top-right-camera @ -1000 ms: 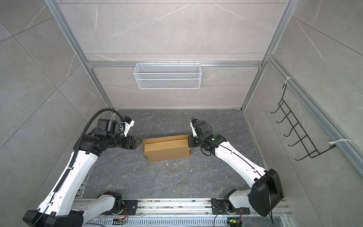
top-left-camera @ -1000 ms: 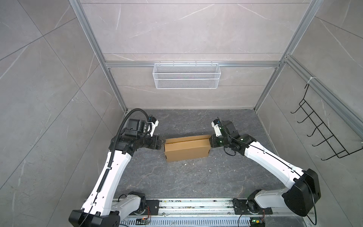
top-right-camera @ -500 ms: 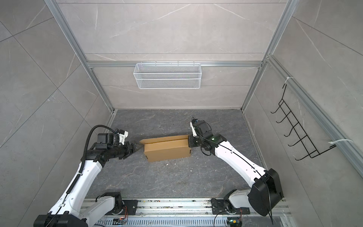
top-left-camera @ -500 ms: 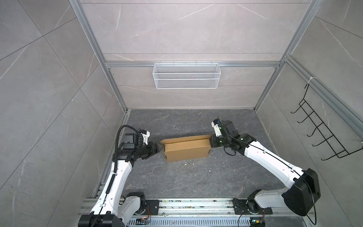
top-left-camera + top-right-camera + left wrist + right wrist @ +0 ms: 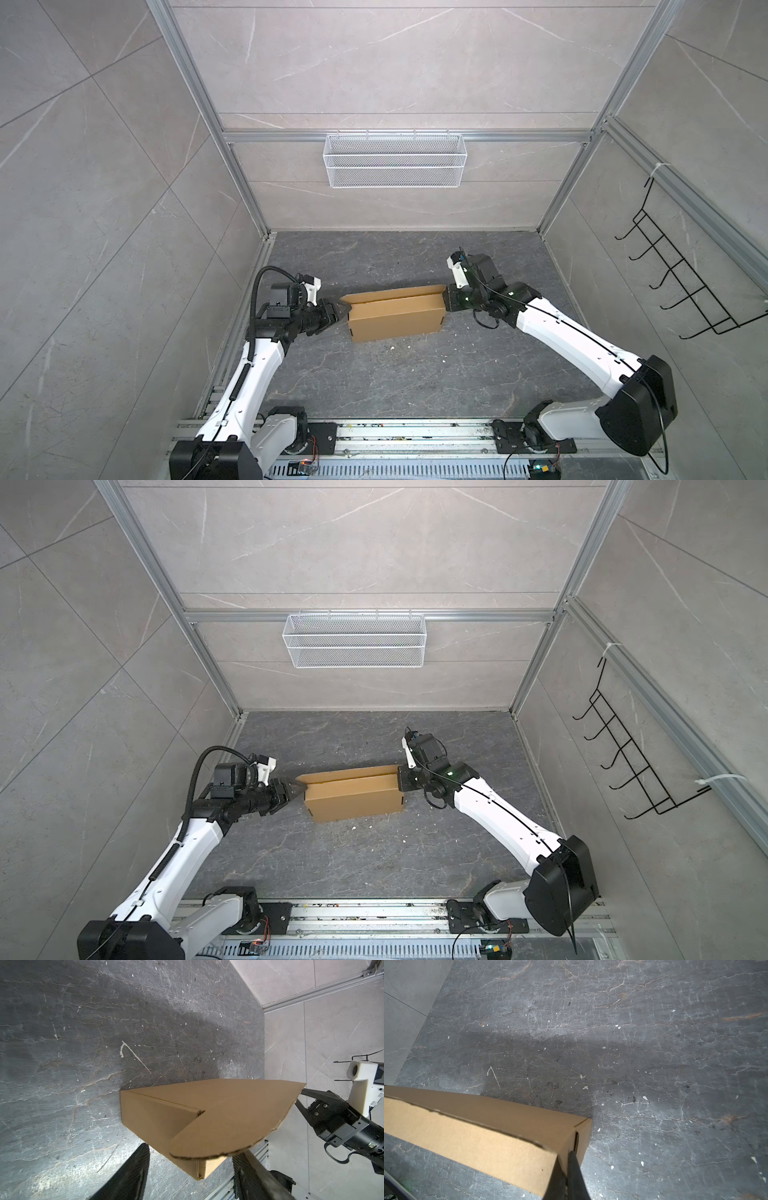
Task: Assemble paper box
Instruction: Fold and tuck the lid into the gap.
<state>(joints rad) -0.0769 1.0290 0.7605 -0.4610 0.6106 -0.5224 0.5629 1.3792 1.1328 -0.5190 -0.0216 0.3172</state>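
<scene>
Paper box (image 5: 395,322) blocks mid-floor between left hand (image 5: 343,313) and right hand (image 5: 444,301) — open floor (image 5: 395,382) in front, behind

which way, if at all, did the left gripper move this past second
yes, left gripper moved down toward the floor

**Around the workspace: basket, hooks, speckled floor**

A white mesh basket (image 5: 394,160) hangs from the aluminium crossbar (image 5: 291,136) on the back wall, seen in both top views. A black wire hook rack (image 5: 685,270) is mounted on the side wall of grey tiles (image 5: 706,124). The dark marbled floor (image 5: 395,382) carries scattered white specks (image 5: 584,1087) and a thin hooked white scratch (image 5: 124,1051). A metal rail (image 5: 415,434) runs along the front edge.
</scene>
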